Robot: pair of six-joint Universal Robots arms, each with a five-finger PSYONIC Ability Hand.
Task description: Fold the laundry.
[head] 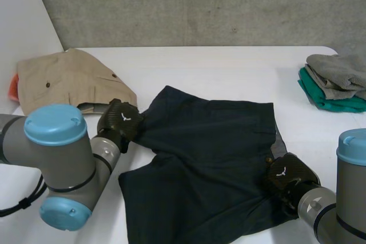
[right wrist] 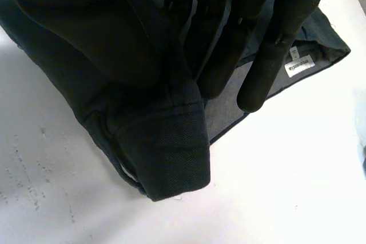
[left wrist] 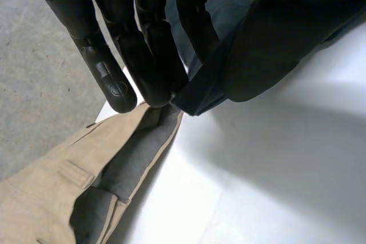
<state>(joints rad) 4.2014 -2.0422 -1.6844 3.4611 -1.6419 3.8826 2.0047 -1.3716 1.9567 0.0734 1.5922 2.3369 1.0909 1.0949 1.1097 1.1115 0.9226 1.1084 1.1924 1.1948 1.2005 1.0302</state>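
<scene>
Where the left hand [left wrist: 146, 32] reaches out, its nearly straight fingers [left wrist: 108, 78] press a thin dark hem against the thumb, so it has a pinch on the shorts [head: 206, 158] at the end of the farther leg. The right hand [right wrist: 229, 38] does much the same. Its straight fingers [right wrist: 269, 61] are on one side and cloth is bunched over the thumb on the other, clamping a thick, stitched fold of the waistband.

The shorts are dark navy woven cloth and lie mostly flat in the middle of the table [head: 217, 67], toward its front edge. The waistband runs front to back on the right, and both legs point toward the table's left edge, so the waist-to-hem axis lies left to right.

The right wrist view brings out a small white label [right wrist: 299, 66] on the grey inside of the waistband, where the head view gives a thin grey strip. The left wrist view shows the grey lining of a tan garment [head: 71, 78] just beyond the fingertips. That garment lies rumpled at the back left corner, with an orange cloth [head: 12, 87] beside it. Folded grey and green clothes [head: 337, 81] are stacked at the right edge.
</scene>
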